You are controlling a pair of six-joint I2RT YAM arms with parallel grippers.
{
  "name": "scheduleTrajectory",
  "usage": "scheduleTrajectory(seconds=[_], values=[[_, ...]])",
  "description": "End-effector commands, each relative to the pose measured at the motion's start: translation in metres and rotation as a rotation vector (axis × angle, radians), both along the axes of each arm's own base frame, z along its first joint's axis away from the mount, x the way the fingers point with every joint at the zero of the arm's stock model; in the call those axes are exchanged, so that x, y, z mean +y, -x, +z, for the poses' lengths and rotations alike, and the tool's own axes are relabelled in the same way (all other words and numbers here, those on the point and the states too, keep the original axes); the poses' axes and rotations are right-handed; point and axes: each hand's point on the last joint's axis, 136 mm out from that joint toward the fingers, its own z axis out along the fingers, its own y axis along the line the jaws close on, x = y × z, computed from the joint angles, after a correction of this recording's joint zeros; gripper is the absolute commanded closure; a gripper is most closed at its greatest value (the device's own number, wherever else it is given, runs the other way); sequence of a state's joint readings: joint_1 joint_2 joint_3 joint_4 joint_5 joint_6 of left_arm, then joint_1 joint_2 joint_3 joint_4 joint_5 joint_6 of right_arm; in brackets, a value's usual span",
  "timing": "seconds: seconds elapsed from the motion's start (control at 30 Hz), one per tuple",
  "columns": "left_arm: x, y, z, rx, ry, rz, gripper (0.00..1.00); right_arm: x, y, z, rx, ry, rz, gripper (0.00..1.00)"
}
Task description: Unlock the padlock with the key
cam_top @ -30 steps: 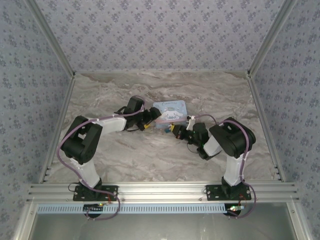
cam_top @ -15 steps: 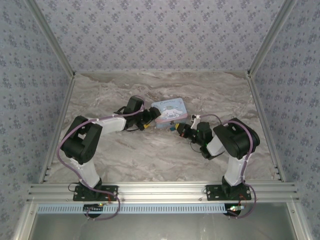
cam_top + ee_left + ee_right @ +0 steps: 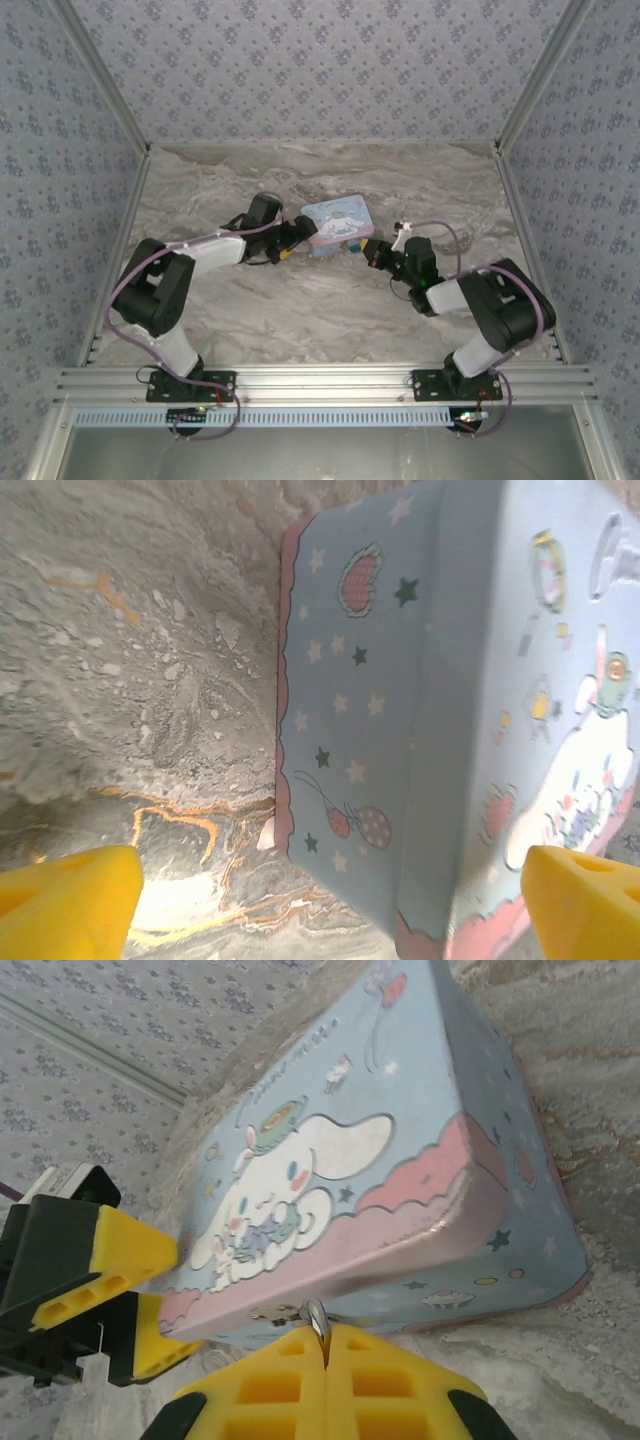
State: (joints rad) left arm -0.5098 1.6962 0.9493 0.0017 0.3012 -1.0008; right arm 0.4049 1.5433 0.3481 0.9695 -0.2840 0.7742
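At the left, the left pincer [image 3: 291, 239] is seen low over the worktop [image 3: 300, 310], at the left end of the pale blue cartoon tin [image 3: 340, 218]. Its yellow fingers [image 3: 65, 900] are spread wide, one over bare marble and one over the lid, so the tin's edge is straddled. This is judged to be a bracing stance, meant to stop the tin from being pushed away. Right of the tin, the right pincer [image 3: 325, 1365] is pressed together on the padlock [image 3: 316, 1316], whose small metal shackle stands out above the pads, towards the tin's front side. The key is too small to be made out with certainty.
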Motion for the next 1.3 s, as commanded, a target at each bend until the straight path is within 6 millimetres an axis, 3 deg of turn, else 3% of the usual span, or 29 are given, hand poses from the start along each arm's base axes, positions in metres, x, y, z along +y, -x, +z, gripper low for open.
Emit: scheduleTrajectory(seconds=[0.0,0.17,0.33,0.5,0.6,0.77,1.03,1.17,1.27], values=[[0.011,-0.008,0.038,-0.123,-0.015,-0.005,0.01,-0.009,0.019,-0.01,0.059,0.133,0.041,1.0],[0.03,-0.01,0.071,-0.255,-0.065,0.003,0.0,-0.01,0.05,0.015,0.063,0.301,0.174,1.0],[0.05,-0.01,0.087,-0.317,-0.105,0.036,0.01,-0.011,0.094,0.026,0.182,0.375,0.327,1.0],[0.064,-0.008,0.092,-0.335,-0.126,0.059,0.01,-0.005,0.142,0.007,0.375,0.41,0.45,1.0],[0.068,-0.007,0.092,-0.335,-0.132,0.068,0.01,0.001,0.16,-0.011,0.469,0.419,0.496,1.0],[0.069,-0.005,0.089,-0.323,-0.138,0.065,0.01,0.009,0.162,-0.041,0.571,0.425,0.516,1.0],[0.073,-0.001,0.092,-0.324,-0.143,0.065,0.01,0.02,0.134,-0.059,0.562,0.406,0.483,1.0],[0.079,0.001,0.098,-0.333,-0.148,0.072,0.01,0.019,0.121,-0.066,0.547,0.402,0.463,0.94],[0.088,0.004,0.105,-0.35,-0.159,0.089,0.01,0.014,0.111,-0.064,0.514,0.416,0.43,0.83]])
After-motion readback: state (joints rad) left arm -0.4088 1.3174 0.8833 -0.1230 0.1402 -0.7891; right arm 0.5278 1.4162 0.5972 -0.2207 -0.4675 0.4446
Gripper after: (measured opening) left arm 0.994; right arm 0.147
